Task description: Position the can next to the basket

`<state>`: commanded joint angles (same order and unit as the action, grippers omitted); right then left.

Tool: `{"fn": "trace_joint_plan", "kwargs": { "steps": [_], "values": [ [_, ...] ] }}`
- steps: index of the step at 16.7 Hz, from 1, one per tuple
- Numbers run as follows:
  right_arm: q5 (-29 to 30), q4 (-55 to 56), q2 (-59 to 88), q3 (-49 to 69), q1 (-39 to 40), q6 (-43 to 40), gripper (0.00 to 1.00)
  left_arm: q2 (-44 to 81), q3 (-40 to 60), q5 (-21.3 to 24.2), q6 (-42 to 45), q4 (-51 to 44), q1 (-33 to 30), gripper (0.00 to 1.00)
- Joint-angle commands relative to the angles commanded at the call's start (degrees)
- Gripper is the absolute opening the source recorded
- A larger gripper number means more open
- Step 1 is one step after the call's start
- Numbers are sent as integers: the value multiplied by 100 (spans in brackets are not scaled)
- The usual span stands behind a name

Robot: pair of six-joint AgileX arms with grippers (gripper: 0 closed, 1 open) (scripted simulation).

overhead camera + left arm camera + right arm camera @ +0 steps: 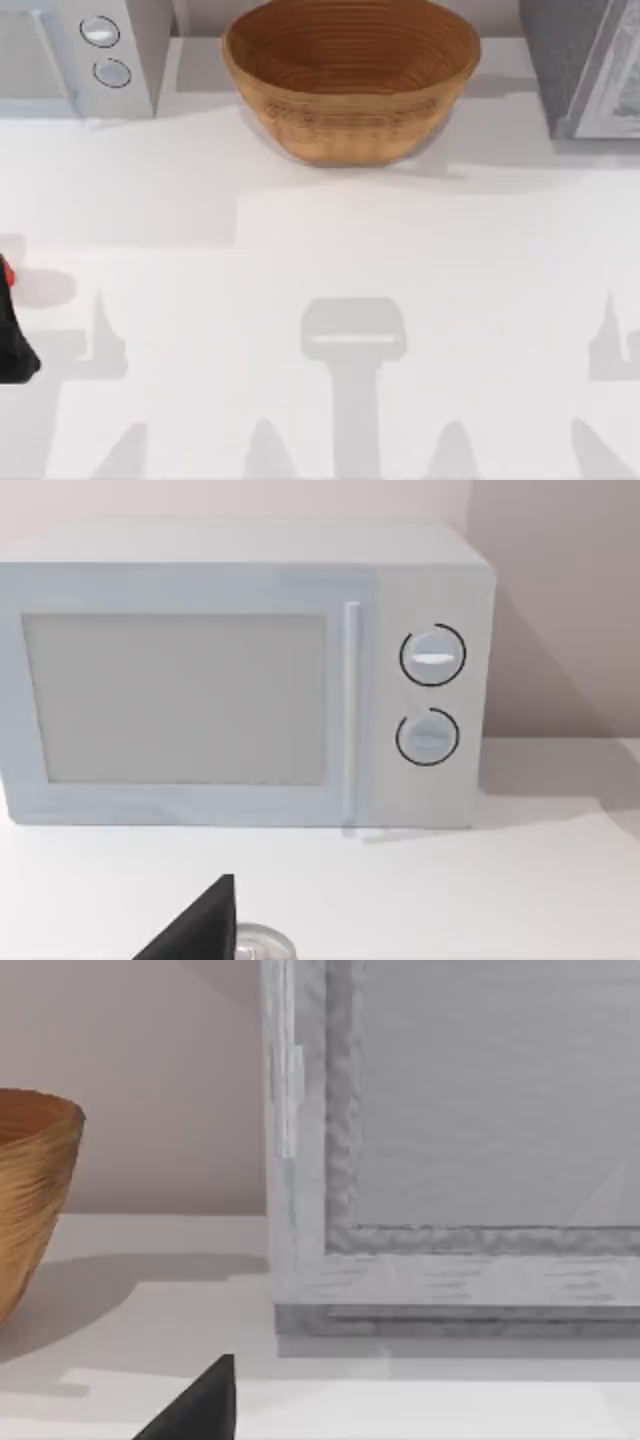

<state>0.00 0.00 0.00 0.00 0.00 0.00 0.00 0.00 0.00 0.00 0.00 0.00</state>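
The tan wicker basket (350, 75) stands at the back middle of the table, and its rim also shows in the right wrist view (35, 1180). A sliver of the red can (4, 272) peeks in at the table's left edge. Its silver top (262, 946) lies right beside a black part of my left gripper (200, 930). In the top view my left gripper (12, 345) is a dark shape just in front of the can. A black part of my right gripper (200, 1405) hangs low over the table at the right.
A white microwave (85, 55) stands at the back left, its door and two dials facing my left wrist camera (240, 680). A grey cabinet-like box (585, 65) fills the back right corner. The arms cast shadows on the white tabletop (350, 260).
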Motion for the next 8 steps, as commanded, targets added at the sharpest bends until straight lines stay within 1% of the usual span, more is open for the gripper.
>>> {"fn": "trace_joint_plan", "kwargs": {
  "steps": [4, 8],
  "values": [
    [0, 0, 0, 0, 0, 0, 100, 154, 82, 1, 71, -101, 15, 100],
    [0, 0, 0, 0, 0, 0, 100, 1083, 593, 32, 512, -718, 71, 100]
  ]
}}
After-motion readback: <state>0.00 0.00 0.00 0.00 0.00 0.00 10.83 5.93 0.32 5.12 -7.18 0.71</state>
